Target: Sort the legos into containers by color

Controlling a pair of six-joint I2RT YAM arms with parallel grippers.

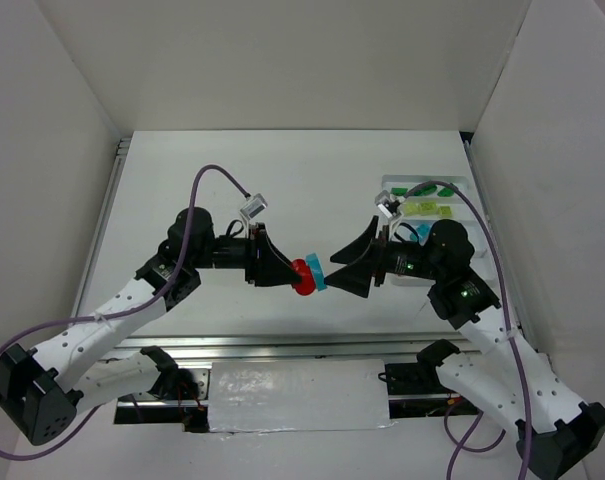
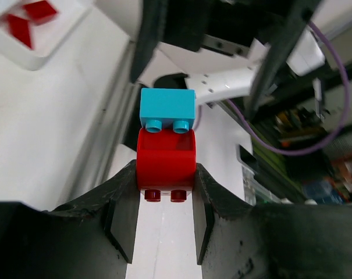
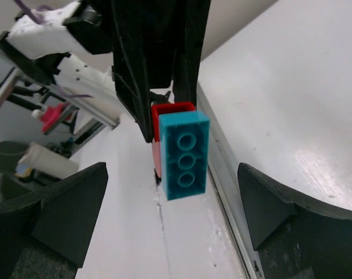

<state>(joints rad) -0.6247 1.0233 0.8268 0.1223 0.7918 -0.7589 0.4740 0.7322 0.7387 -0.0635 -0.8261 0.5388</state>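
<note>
A red lego (image 2: 166,158) is pinched between the two fingers of my left gripper (image 2: 166,174), held above the table. A cyan lego (image 2: 167,107) is stuck onto its far face. From above, the joined red lego (image 1: 302,276) and cyan lego (image 1: 319,272) hang mid-table between both grippers. My right gripper (image 3: 173,197) stands wide open facing the cyan lego (image 3: 186,154), its fingers well apart on either side and not touching it. The white tray of containers (image 1: 460,183) lies at the back right, partly hidden by the right arm, with dark green legos (image 1: 437,188) and yellow-green legos (image 1: 427,208) in separate compartments.
The left wrist view shows a corner of the tray (image 2: 36,55) with red legos (image 2: 39,10) in it. White walls enclose the table on three sides. A metal rail (image 1: 282,345) runs along the near edge by the arm bases.
</note>
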